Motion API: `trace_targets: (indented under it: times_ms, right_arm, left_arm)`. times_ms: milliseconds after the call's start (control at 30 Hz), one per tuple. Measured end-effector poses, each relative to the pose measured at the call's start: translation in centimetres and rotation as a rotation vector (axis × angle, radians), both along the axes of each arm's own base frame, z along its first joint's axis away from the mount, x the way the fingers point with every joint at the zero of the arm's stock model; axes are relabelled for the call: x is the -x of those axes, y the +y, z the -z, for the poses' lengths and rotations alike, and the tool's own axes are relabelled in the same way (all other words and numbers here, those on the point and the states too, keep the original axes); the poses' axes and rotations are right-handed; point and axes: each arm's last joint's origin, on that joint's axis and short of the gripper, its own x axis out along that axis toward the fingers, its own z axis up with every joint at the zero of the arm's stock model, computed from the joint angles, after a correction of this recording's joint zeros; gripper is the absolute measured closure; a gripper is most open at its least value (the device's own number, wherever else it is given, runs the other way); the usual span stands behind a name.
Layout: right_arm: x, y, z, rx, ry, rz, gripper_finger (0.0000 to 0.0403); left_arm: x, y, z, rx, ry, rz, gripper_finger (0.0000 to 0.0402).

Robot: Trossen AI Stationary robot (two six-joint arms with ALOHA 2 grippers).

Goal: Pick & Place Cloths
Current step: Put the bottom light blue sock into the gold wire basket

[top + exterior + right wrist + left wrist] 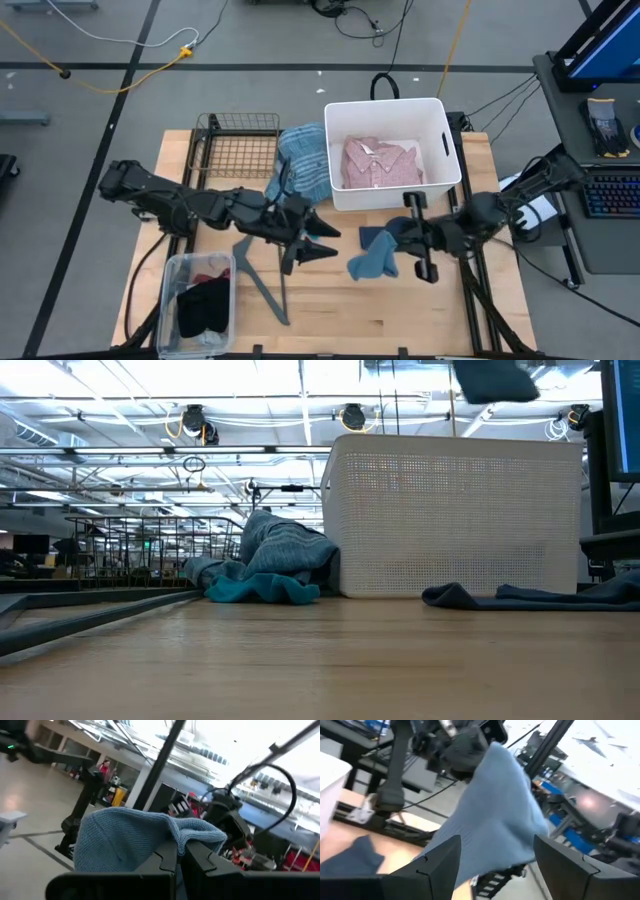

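My right gripper (398, 242) is shut on a light blue knitted beanie (371, 263), just in front of the white tub (448, 172). My left gripper (336, 243) is open and points at the beanie from the table's left. In the left wrist view the beanie (495, 815) fills the space ahead of those fingers; I cannot tell whether they touch it. A pink button shirt (380, 163) lies in the tub. A blue-plaid shirt (305, 160) is heaped against the tub's left wall. A navy piece (500, 597) lies flat on the table. My right gripper pinches a bunched fold of the beanie's knit (192, 831) between its two fingers, coming level from the table's right. The rest of the beanie (120, 842) droops over and past the fingertips. It is lifted clear of the table.
A clear plastic bin (170, 300) at the near left corner holds black and maroon pieces. A grey V-shaped hanger bar (262, 280) lies beside it. A wire basket (235, 150) stands at the far left. Teal and grey-blue cloth (262, 588) lies by the tub.
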Motion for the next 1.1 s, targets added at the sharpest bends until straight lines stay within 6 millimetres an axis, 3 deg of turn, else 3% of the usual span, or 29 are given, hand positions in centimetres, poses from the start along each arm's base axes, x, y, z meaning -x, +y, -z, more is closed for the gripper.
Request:
trace_targets:
  times_ms: [733,1100]
  right_arm:
    - [-4.2,-1.3,2.4,-0.120,0.104,0.020,0.0403]
    - [-5.1,-2.3,3.0,-0.122,0.119,0.067,0.0403]
  left_arm:
    - [-1.1,0.0,1.0,0.022,0.017,0.009,0.0146]
    - [-1.1,0.3,1.4,0.007,0.057,-0.069,0.0146]
